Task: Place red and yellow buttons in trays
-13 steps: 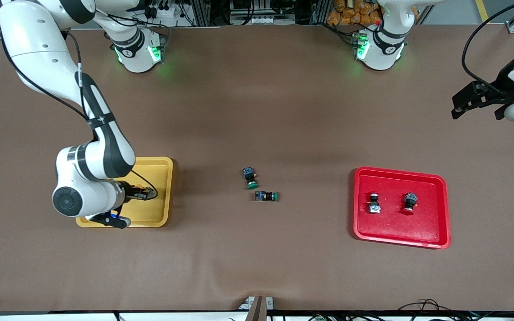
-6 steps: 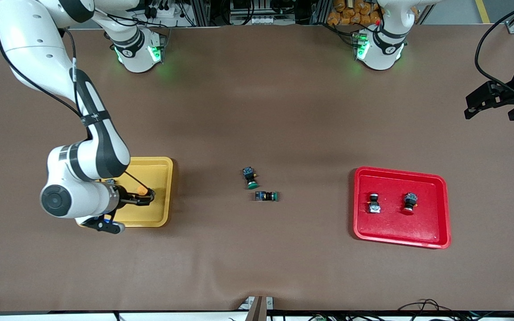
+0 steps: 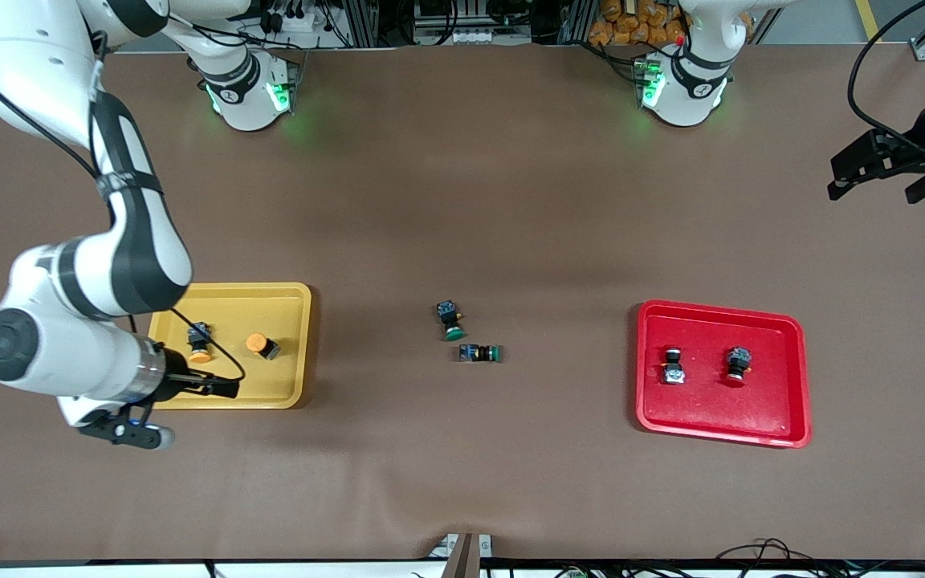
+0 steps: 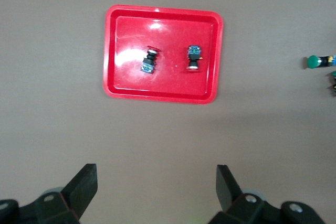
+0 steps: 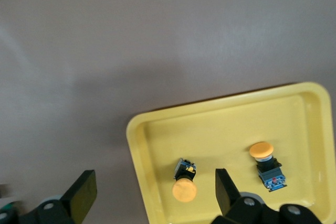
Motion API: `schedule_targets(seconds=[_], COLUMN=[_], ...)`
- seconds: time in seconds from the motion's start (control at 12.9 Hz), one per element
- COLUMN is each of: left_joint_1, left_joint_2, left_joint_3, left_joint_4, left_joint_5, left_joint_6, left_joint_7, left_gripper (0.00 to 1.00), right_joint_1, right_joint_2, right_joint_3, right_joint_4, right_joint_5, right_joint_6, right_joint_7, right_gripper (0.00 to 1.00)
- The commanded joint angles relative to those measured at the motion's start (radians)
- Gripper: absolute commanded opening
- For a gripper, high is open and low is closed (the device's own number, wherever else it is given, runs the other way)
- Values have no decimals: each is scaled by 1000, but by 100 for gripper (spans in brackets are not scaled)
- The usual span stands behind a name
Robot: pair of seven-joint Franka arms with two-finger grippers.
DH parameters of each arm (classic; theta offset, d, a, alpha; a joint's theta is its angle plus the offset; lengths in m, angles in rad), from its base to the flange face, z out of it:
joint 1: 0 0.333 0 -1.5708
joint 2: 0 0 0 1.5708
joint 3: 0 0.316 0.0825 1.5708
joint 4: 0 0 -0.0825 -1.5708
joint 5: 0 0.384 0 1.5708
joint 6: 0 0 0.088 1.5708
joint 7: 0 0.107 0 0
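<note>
We see two orange-yellow-capped buttons [image 3: 199, 342] lying apart in the glossy yellow plastic tray [image 3: 290, 299], two red-capped ones [image 3: 673, 365] in the red tray [image 3: 784, 324]. Right gripper [image 3: 222, 388] hangs spread above the yellow tray's rim; left gripper [image 4: 156, 195], spread, waits aloft.

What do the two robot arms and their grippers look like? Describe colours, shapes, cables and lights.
Both arms have glossy white rounded shells with black joint bands and black cables running along them. Their bases glow green. The right gripper has black fingers and a blue-tipped black bracket at the wrist. The left gripper is black and angular, with wedge-shaped fingers.
</note>
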State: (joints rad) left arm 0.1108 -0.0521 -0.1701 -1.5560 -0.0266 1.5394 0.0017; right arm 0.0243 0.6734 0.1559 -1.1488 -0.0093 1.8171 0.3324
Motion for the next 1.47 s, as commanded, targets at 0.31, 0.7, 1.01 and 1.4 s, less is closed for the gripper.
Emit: schedule_targets(seconds=[0.31,0.7,1.01,1.4], left_joint_1=[12,10,9,9], left_joint_2=[24,24,24,26], left_joint_3=[-5,-3,-5,-5], left_joint_4=[45,40,40,39], left_joint_5=[-29,-26,-21,-19], left_joint_6=[4,1,1,-1], left_joint_7=[-2,-5,-6,-6], left_gripper=[100,100,100,100], right_joint_1=[-27,-63,-58,-27], right_joint_2=[-288,-579,-753,-747], right_joint_3=[45,51,19,-53], right_joint_4=[47,-190,-415,-419], right_joint_5=[2,3,3,51], right_joint_6=[-308,-366,-332,-309], right_joint_7=[-82,-99,-203,-220], right_gripper=[100,100,100,100])
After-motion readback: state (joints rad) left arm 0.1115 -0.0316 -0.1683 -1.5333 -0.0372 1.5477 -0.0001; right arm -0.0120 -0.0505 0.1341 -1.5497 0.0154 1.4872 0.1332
